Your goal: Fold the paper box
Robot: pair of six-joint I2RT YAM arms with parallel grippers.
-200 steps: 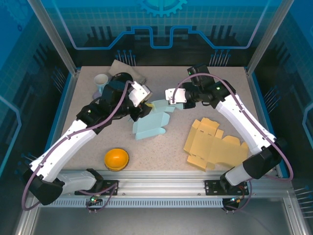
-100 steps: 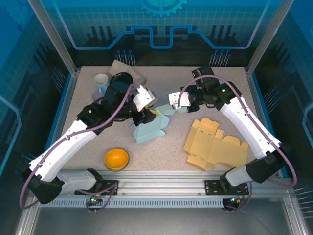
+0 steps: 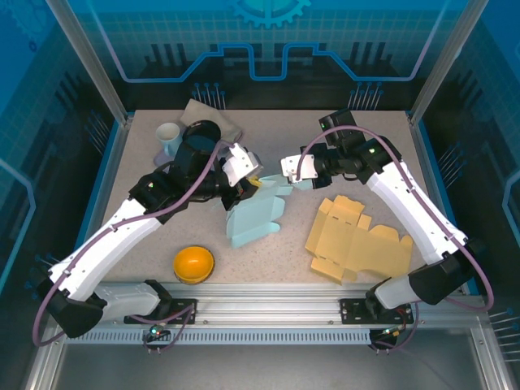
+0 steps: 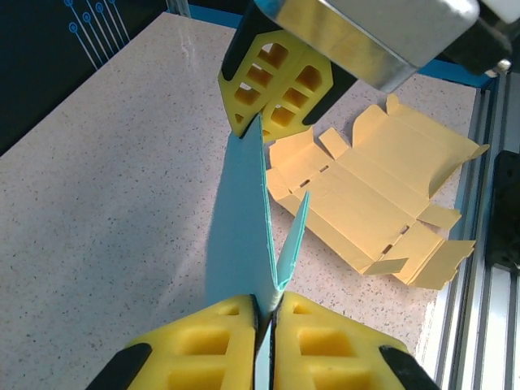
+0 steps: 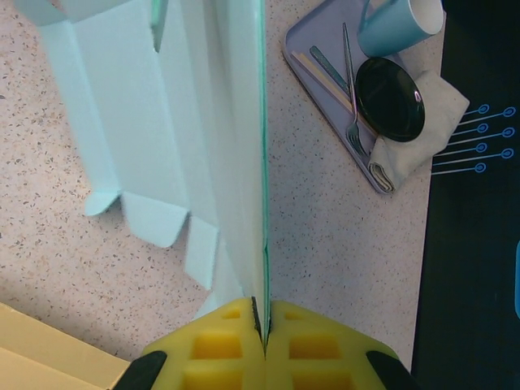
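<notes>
The light blue paper box [image 3: 253, 218], a cut-out sheet not yet formed, is sitting near the middle of the worktop [image 3: 276, 130], partly lifted off it between the two arms. The left end effector [image 4: 264, 321] is pinching one edge of the sheet, its yellow pads [image 4: 215, 345] pressing together with only the thin card between them. In the left wrist view the gripped panel is running upright away from those pads toward the right end effector [image 4: 262, 112], which is clamping the opposite edge with its own yellow fingers drawn tight on the card. In the right wrist view the held panel is standing edge-on, rising straight out of the closed pads, while the rest of the sheet, with its small flaps, is spreading out over the speckled surface on the picture's left. A yellow box blank [image 3: 357, 240] is lying flat on the right side of the worktop, apart from the blue one. An orange bowl [image 3: 193, 264] is resting near the front edge on the left. At the far left corner a tray [image 5: 321, 61] is carrying a blue cup [image 5: 398, 23], a black dish [image 5: 390, 97] and a fork [image 5: 351, 97], with a folded napkin [image 5: 418, 122] at its end.
</notes>
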